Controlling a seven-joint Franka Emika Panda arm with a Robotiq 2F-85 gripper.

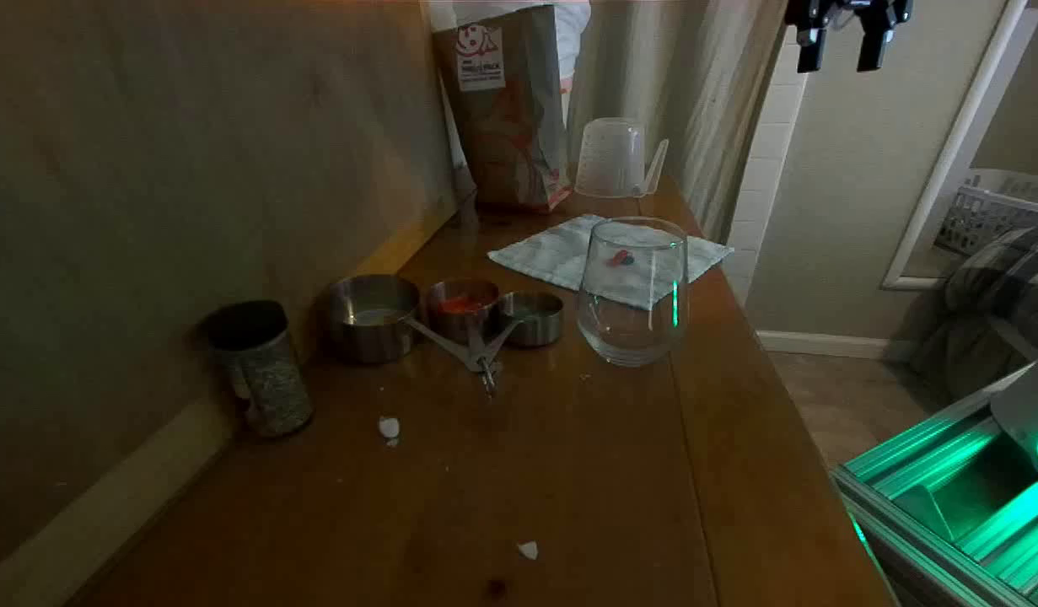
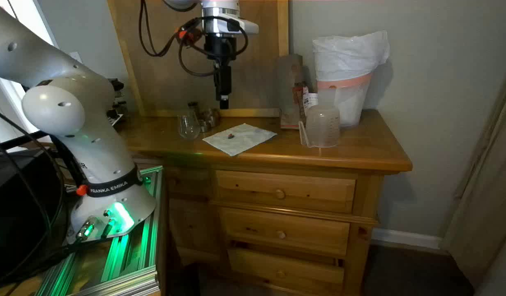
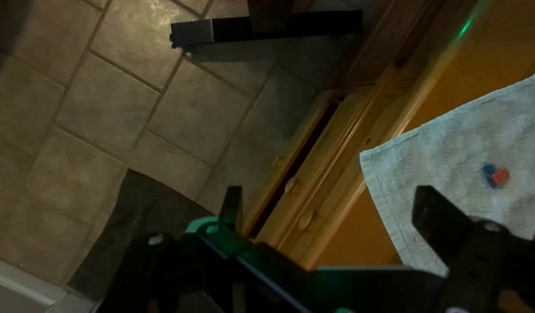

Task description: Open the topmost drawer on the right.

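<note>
The topmost right drawer [image 2: 253, 185] of the wooden desk looks shut in an exterior view. Its round wooden knob [image 2: 280, 193] sits in the middle of its front. The knob also shows in the wrist view [image 3: 306, 219], below the tabletop edge. My gripper is open and empty, with its fingers wide apart in the wrist view [image 3: 328, 191]. It points down high above the desk in both exterior views [image 1: 841, 63] [image 2: 224, 102]. It is well above the drawer and touches nothing.
A white cloth [image 2: 253, 142], a glass [image 2: 189, 126], metal measuring cups [image 1: 373, 324], a jar [image 1: 261, 371], a clear pitcher [image 2: 323, 127], a paper bag [image 2: 289, 90] and a lined bin [image 2: 349, 98] stand on the desk. The bottom drawer [image 2: 285, 267] is partly open below the middle drawer [image 2: 285, 230].
</note>
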